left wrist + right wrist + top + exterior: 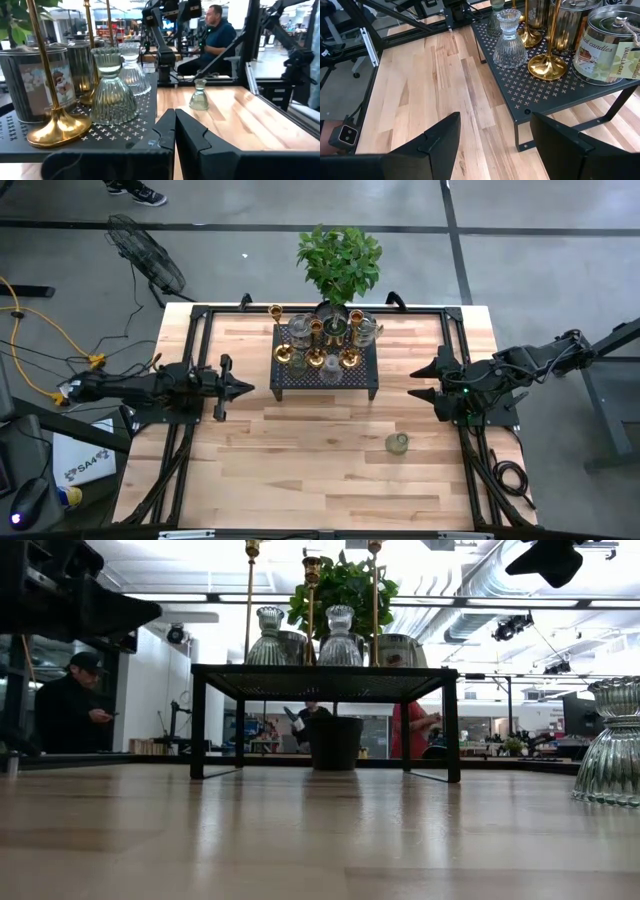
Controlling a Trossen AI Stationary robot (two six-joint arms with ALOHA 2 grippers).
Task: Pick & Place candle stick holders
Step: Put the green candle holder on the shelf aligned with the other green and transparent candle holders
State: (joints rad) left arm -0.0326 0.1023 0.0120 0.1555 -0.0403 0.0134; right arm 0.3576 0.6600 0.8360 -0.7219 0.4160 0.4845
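Observation:
Several candle stick holders stand on the black perforated stand (327, 370) at the table's far middle: slim brass sticks (55, 125) with round bases, ribbed clear glass ones (111, 95) and shiny tins (605, 47). One ribbed greenish glass holder (398, 443) stands alone on its base on the wood, to the stand's near right; it also shows in the low view (612, 740) and the left wrist view (199, 95). My left gripper (248, 388) is shut and empty, left of the stand. My right gripper (413, 383) is open and empty, right of the stand.
A leafy potted plant (340, 260) stands behind the stand. Black frame rails (190, 360) run along the table's left, right and far edges. Bare wood (300, 470) lies in front of the stand. People show in the room beyond the table (215, 30).

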